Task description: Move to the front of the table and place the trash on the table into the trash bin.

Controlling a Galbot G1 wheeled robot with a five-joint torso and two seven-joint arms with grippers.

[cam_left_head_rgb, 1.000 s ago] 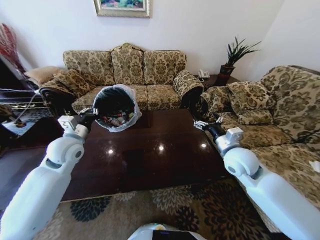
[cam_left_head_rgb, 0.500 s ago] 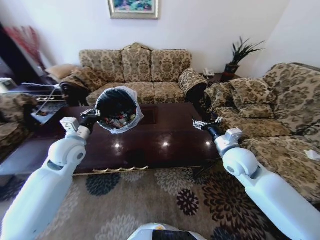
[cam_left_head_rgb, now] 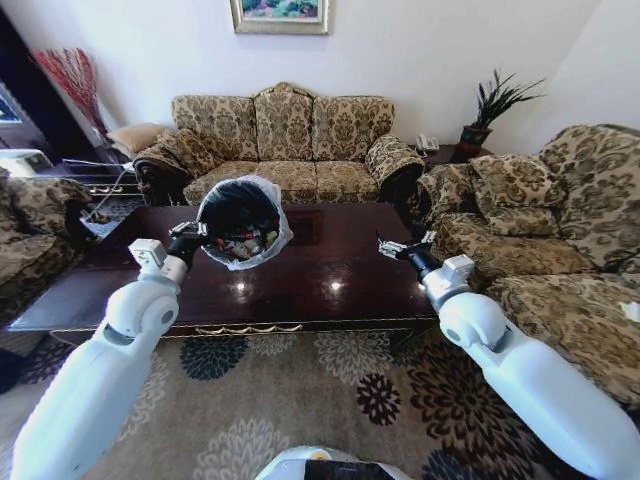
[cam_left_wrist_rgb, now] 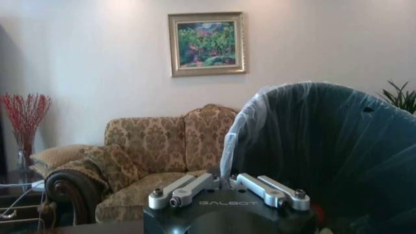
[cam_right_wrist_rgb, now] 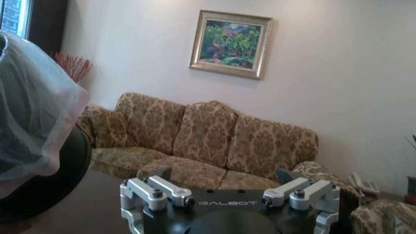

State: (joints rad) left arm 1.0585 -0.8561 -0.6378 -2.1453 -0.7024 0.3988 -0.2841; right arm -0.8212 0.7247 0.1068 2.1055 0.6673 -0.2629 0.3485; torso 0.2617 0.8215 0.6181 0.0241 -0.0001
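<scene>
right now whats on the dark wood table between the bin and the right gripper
Nothing: in the head view the glossy reddish-brown wooden table is bare, only light glints, between the bag-lined round black bin in the left gripper and the open right gripper.

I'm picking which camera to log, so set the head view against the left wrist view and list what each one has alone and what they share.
Head view alone: the table, the trash inside the trash bin, the right gripper open and empty over the table, and the patterned rug.
Left wrist view alone: the left gripper shut on the bin's rim, seen close.
Shared: the bin with its liner, the sofa, the framed painting, red branches and a potted plant.
</scene>
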